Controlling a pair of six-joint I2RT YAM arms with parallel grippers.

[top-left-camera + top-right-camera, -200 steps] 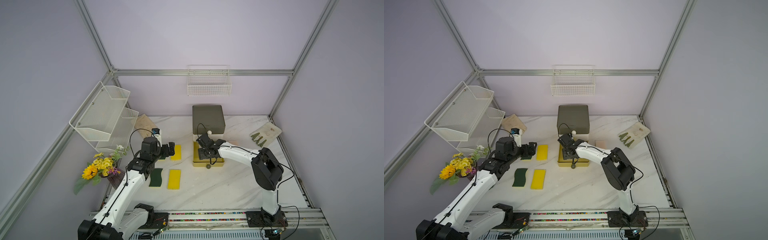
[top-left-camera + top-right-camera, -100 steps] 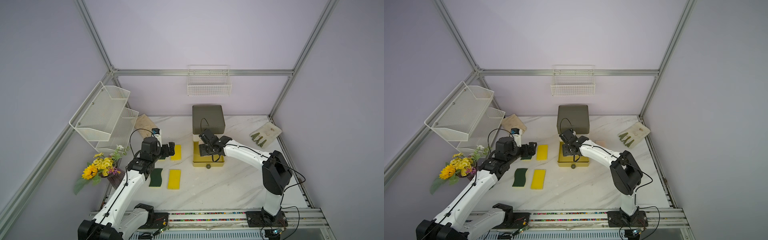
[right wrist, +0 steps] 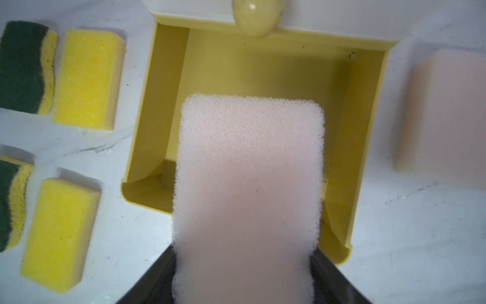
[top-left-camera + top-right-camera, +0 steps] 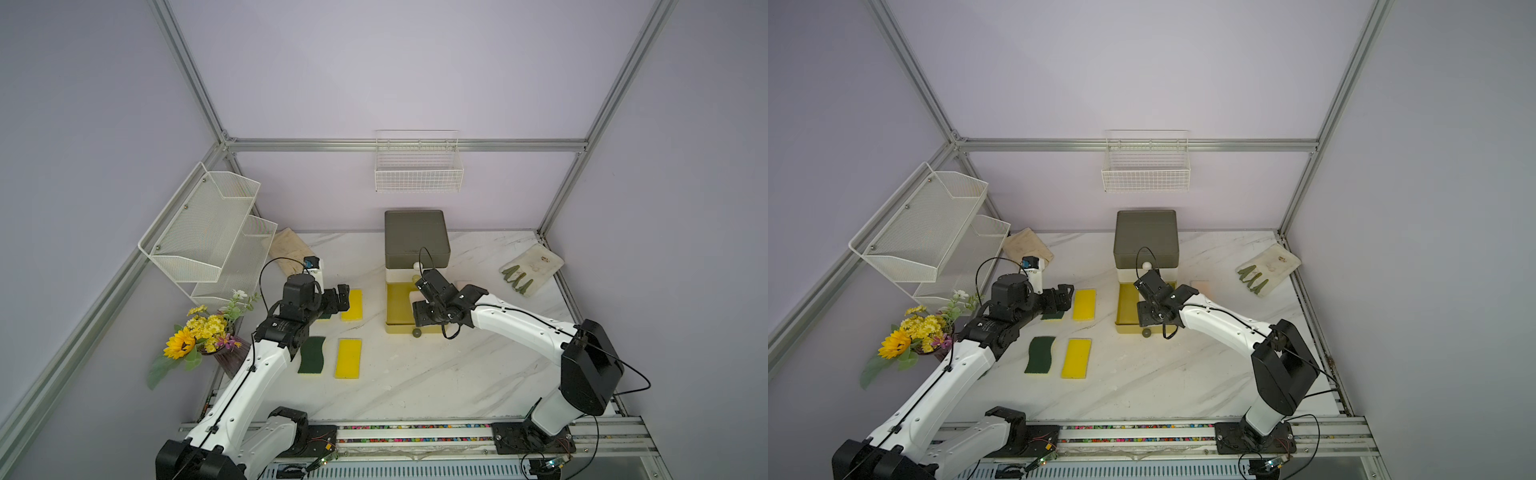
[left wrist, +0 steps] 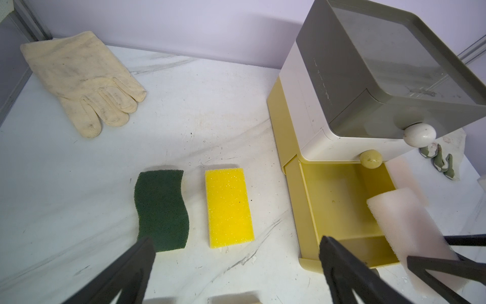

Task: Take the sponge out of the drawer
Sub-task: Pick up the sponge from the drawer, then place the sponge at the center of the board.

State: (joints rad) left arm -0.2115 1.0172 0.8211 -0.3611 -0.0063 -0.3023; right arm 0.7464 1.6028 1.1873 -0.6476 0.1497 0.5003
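The yellow drawer of the small cabinet stands pulled open, and its floor is bare. My right gripper is shut on a pale pink-white sponge, holding it lifted over the front half of the drawer. In the left wrist view the sponge hangs tilted above the drawer's right wall. In both top views the right gripper hovers over the drawer. My left gripper is open with nothing in it, left of the drawer above the table sponges.
Two yellow sponges and two green-topped ones lie left of the drawer. A pink sponge lies to its right. A cream glove, flowers, wire shelves, a wall basket and a green-fingered glove ring the table.
My right arm has drawn back toward the right and raised the sponge out of the drawer. The left arm has not moved.
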